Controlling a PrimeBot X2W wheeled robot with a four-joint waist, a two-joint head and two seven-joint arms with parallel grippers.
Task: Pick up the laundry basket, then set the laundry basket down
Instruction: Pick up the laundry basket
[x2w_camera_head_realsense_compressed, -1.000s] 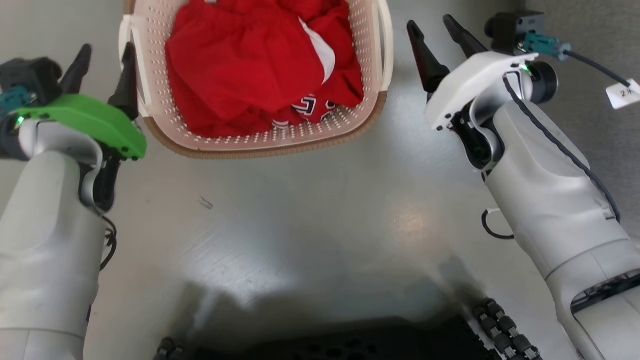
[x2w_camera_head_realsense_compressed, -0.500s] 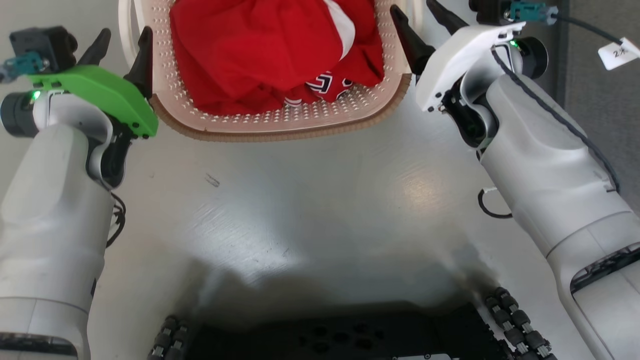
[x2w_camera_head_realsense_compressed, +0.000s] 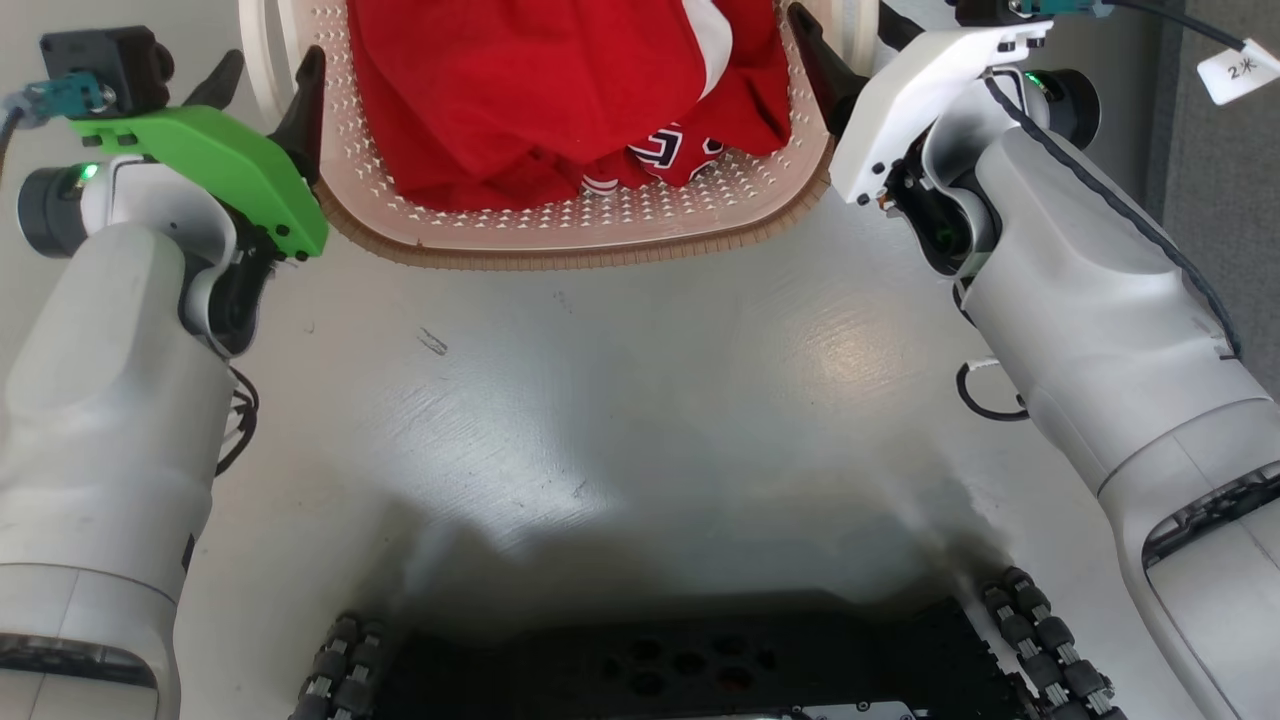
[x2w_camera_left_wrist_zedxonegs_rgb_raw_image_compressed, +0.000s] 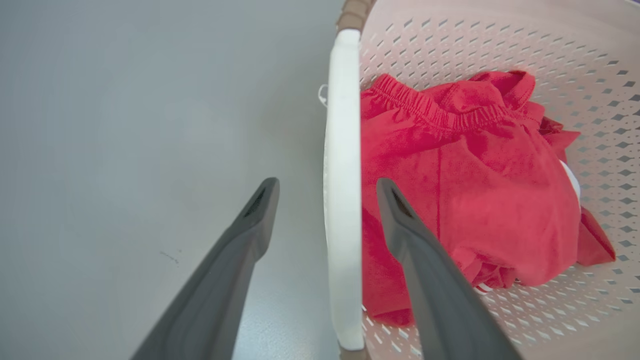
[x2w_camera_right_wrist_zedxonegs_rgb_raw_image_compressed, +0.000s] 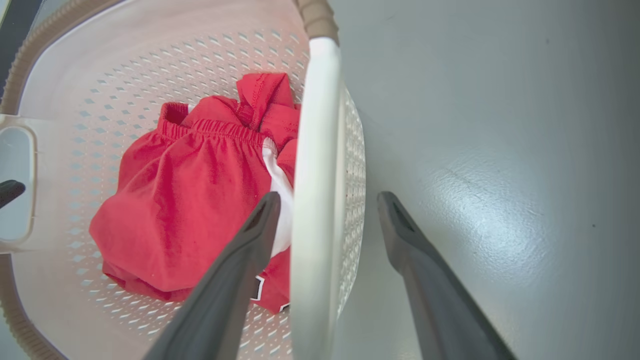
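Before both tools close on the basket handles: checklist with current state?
1. Left tool open, straddling the left handle: ok.
2. Right tool open, straddling the right handle: ok.
3. Red garment clear of the inner fingers: cannot tell.
4. Handles clamped: not ok, nothing gripped yet.
5. Laundry basket centred between the arms: ok.

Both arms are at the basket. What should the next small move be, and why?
Probably shut both grippers. The left gripper stands open astride the left handle of the laundry basket, the right gripper open astride the right handle; neither grips yet, so a lift would leave the basket behind.
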